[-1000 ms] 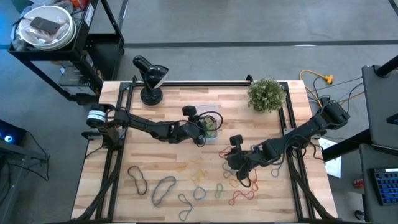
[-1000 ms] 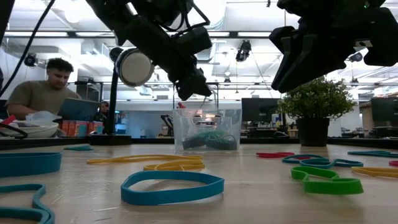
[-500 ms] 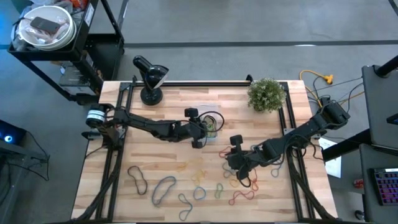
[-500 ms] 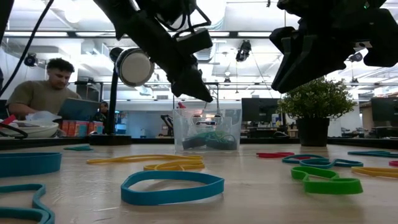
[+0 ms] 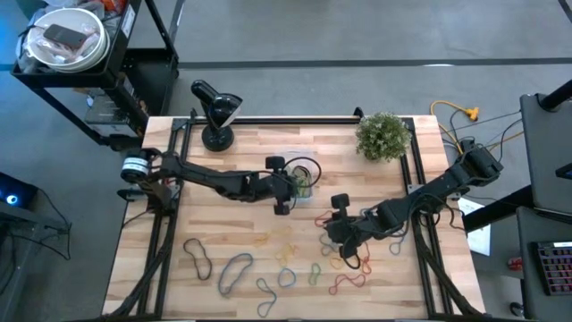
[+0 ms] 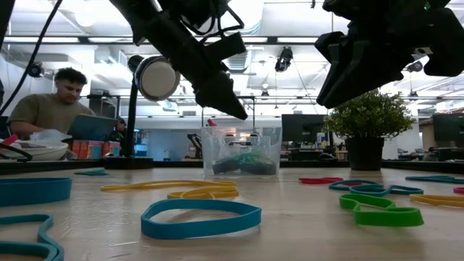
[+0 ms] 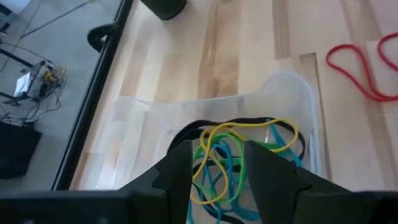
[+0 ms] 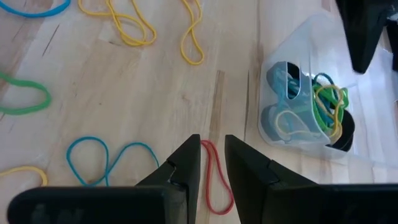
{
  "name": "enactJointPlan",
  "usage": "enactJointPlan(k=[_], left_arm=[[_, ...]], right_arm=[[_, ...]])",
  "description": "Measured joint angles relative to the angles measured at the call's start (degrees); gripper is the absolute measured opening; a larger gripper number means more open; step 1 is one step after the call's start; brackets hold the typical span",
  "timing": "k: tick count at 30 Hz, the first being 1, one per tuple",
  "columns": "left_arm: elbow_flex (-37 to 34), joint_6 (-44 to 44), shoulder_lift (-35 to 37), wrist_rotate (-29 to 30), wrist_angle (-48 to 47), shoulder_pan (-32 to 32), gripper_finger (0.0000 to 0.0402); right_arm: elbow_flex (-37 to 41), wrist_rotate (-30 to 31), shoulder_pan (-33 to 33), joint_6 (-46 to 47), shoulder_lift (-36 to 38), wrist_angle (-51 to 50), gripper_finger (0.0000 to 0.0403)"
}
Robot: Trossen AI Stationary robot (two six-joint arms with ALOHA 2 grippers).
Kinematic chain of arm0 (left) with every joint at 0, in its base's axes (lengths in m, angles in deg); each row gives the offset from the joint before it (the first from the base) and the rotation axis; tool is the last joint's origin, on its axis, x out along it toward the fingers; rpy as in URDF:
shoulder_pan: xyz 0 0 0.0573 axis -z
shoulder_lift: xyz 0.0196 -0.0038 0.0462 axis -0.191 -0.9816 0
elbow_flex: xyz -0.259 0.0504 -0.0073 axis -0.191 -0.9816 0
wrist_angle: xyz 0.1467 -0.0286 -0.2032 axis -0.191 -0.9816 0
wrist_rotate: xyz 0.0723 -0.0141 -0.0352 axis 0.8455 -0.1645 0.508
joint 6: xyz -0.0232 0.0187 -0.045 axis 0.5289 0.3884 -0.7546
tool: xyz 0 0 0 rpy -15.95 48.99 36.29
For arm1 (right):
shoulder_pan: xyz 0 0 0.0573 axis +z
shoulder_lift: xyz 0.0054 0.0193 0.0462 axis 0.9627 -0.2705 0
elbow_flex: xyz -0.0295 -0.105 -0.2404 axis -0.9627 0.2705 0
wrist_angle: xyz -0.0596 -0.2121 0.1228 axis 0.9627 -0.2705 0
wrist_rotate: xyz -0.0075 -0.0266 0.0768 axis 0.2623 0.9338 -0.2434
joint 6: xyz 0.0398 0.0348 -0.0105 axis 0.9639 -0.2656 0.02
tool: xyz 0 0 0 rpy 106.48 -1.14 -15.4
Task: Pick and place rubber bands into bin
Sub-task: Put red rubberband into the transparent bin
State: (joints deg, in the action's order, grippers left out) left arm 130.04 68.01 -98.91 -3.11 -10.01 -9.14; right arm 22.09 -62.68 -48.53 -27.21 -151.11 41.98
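The clear bin [image 5: 302, 182] stands mid-table on its base and holds several rubber bands [image 7: 239, 146] in yellow, green, blue and black. My left gripper [image 7: 217, 149] hovers just above the bin [image 6: 241, 152], open, with nothing between its fingers. My right gripper [image 8: 212, 149] hangs over the table to the right of the bin [image 8: 273, 134]. Its fingers stand a little apart over a red band [image 8: 214, 180] without touching it. Many more rubber bands [image 5: 286, 259] lie flat along the near part of the table, among them a blue one [image 6: 201, 217] and a green one [image 6: 380, 210].
A black desk lamp [image 5: 214, 112] stands at the far left and a potted plant [image 5: 384, 134] at the far right. Black frame rails [image 5: 161, 233] run along both table sides. A person [image 6: 47, 109] sits behind the table at the left.
My left gripper has kept its place above the bin and has turned at the wrist, so its fingers now slant less steeply down. My right gripper has kept still.
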Motion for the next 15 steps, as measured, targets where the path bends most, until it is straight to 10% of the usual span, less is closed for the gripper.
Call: enactJointPlan(k=[15], left_arm=[[-4.15,-11.85,12.71,0.07,-12.24,10.76,0.013]], right_arm=[[5.71,-6.98,-7.1,6.14,-0.09,1.66,0.0068]])
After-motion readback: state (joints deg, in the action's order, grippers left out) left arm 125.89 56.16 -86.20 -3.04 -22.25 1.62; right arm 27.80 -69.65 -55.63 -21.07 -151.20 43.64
